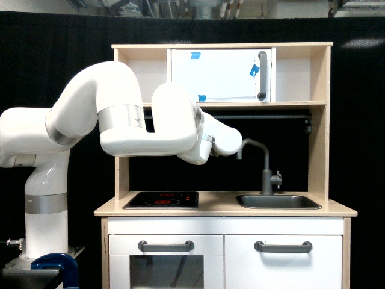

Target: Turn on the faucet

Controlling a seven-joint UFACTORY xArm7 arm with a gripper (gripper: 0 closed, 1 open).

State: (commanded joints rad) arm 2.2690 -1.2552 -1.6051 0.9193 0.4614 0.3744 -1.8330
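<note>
Open space above the sink, apparently, beyond the faucet.

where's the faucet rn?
Exterior view's right: the faucet stands on the counter behind the sink, its spout beside the arm's wrist.

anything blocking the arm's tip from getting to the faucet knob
Nothing visible does. The arm's tip sits just at the exterior view's left of the faucet spout, with open space down to the side knob. The tool itself is hidden behind the arm's last link.
</note>
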